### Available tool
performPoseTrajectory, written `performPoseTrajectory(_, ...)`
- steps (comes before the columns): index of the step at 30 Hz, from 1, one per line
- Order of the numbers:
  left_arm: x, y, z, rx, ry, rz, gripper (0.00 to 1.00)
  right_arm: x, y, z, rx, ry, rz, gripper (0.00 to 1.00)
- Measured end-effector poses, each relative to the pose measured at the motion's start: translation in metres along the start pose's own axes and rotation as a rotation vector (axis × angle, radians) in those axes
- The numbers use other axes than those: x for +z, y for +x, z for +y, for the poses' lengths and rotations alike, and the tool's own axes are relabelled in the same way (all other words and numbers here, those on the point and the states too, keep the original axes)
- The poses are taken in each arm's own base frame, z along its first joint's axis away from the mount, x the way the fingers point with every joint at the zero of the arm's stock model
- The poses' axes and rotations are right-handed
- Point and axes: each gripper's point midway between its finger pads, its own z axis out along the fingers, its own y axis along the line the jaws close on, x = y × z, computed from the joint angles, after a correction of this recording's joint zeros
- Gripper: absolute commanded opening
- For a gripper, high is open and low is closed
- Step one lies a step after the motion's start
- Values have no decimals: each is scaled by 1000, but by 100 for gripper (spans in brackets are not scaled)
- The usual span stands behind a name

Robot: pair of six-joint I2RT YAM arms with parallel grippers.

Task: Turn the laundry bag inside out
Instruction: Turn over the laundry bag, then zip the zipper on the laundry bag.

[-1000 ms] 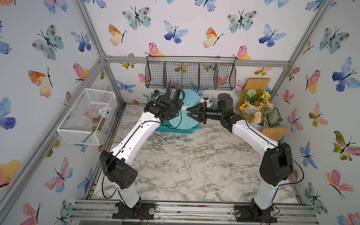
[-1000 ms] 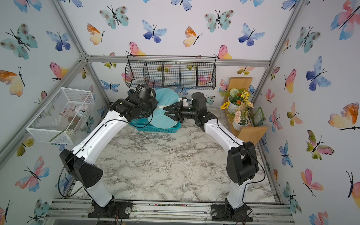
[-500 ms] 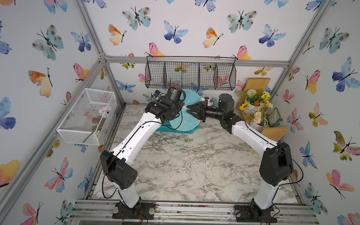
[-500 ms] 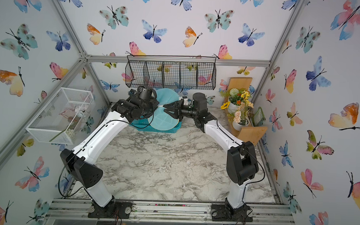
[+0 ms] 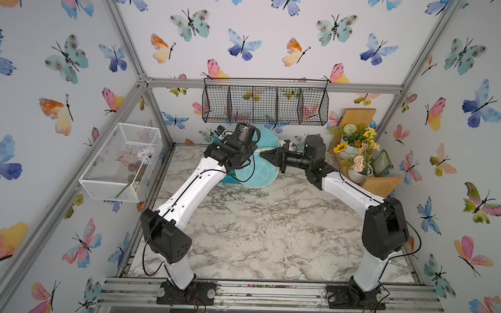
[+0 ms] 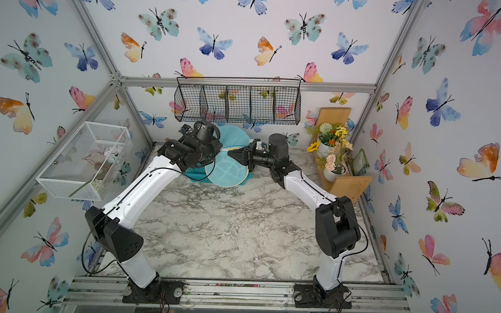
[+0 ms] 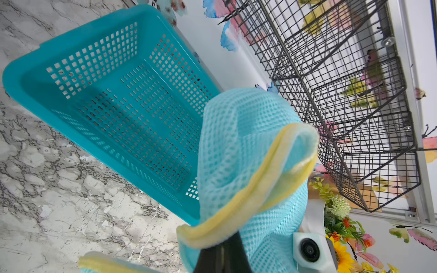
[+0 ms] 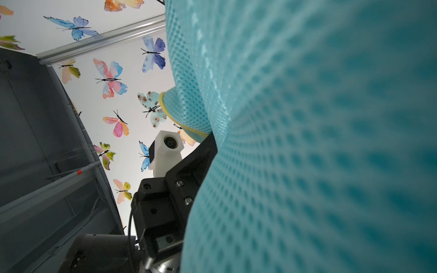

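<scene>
with the laundry bag aloft over the teal basket, left gripper clamped on its yellow piping, right gripper pinched on mesh: let go of that rim with the left, right grip firm.

Robot test booth styled homely: silver aluminium-profile frame across upper centre, butterfly-print wall panels, grey-veined marble-look tabletop, potted flowers centre-right.

Laundry bag, light-turquoise mesh, yellow piping, crumpled, folded over
</scene>
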Motion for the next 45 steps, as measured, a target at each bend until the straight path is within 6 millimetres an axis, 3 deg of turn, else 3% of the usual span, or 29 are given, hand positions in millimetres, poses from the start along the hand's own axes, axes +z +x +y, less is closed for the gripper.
performPoseTrajectory(3,-1,0,-1,24,2,-3,0,-1,1,3,-9,-7,2,1)
performPoseTrajectory(4,-2,-1,-1,37,4,-6,5,-1,2,3,-12,-7,2,1)
performPoseTrajectory(6,-5,-2,-3,64,18,-12,35,-1,2,2,-28,-1,3,2)
performPoseTrajectory(10,-18,-8,4,110,68,-18,81,-3,2,-6,-73,46,8,2)
performPoseTrajectory(13,-36,-14,10,122,133,-14,93,-7,0,-11,-105,81,14,2)
performPoseTrajectory(17,-65,-28,9,124,279,1,95,-15,-2,-14,-141,108,32,2)
performPoseTrajectory(22,-91,-33,-9,239,465,57,90,-25,1,-10,-185,119,83,2)
performPoseTrajectory(28,-93,15,-24,549,617,190,92,-32,16,6,-269,99,179,2)
performPoseTrajectory(34,-88,71,-15,861,688,256,97,-35,28,4,-285,93,255,2)
performPoseTrajectory(45,-78,83,9,1047,695,220,96,-38,32,4,-292,85,287,2)
